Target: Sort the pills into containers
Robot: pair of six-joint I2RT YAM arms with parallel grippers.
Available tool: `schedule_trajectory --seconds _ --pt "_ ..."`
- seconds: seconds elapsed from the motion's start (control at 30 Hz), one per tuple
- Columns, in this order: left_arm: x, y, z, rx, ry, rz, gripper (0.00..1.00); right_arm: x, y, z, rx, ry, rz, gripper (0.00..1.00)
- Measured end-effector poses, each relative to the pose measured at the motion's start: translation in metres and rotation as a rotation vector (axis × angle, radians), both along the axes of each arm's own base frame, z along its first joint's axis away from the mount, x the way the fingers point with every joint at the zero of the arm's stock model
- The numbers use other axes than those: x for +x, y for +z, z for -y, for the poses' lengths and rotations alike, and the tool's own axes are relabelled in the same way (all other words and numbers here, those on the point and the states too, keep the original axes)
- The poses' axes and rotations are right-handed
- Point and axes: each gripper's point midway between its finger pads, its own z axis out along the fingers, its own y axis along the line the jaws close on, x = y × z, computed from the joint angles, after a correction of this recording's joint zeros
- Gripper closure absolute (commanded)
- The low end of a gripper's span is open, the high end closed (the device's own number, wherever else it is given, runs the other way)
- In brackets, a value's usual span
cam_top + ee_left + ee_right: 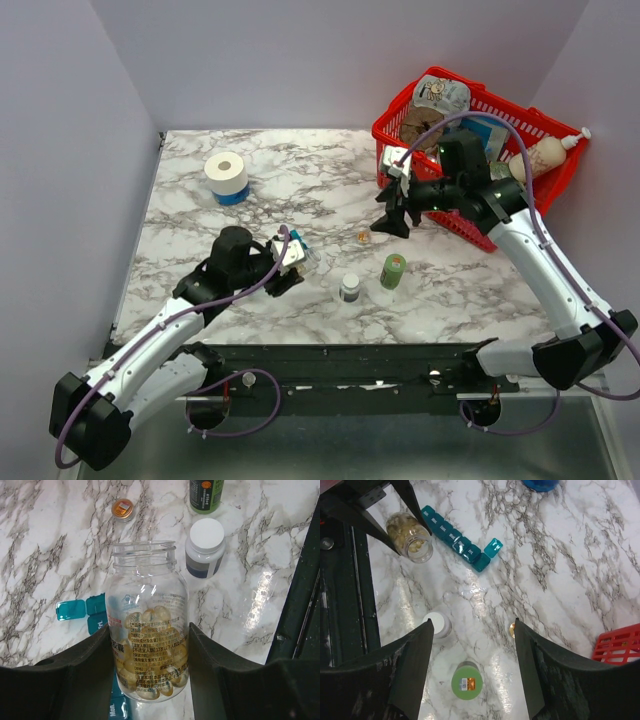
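Note:
My left gripper (149,632) is shut on the clear bottle (148,625). The bottle has no cap and holds yellowish pills (150,665) in its lower part. It is held just above the blue pill-organiser strip (75,609), with its mouth pointing away from the wrist. The strip lies on the marble (454,539) with one lid (493,547) flipped open at its end. The held bottle also shows in the right wrist view (411,536). The tan cap (122,509) lies on the table. My right gripper (472,622) is open and empty, high above the green bottle (466,682).
A white bottle (205,547) and the green bottle (392,270) stand near the front middle. A red wire basket (470,150) with items sits at the back right. A white roll (226,175) stands at the back left. The black base rail (300,605) runs along the near edge.

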Motion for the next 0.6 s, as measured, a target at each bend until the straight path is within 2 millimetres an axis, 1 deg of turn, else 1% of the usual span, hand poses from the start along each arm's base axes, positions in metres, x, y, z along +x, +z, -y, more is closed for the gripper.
schedule_trajectory --seconds 0.13,0.33,0.6 --pt "0.000 0.005 0.002 -0.010 -0.005 0.005 1.00 -0.003 0.000 0.007 0.008 -0.004 0.003 0.26" --pt "0.000 0.007 0.002 -0.011 -0.007 0.004 1.00 -0.003 -0.009 0.013 0.006 -0.015 -0.024 0.26" --pt "0.000 0.018 0.001 -0.018 0.005 -0.018 1.00 -0.002 -0.005 0.021 0.029 -0.028 -0.025 0.26"
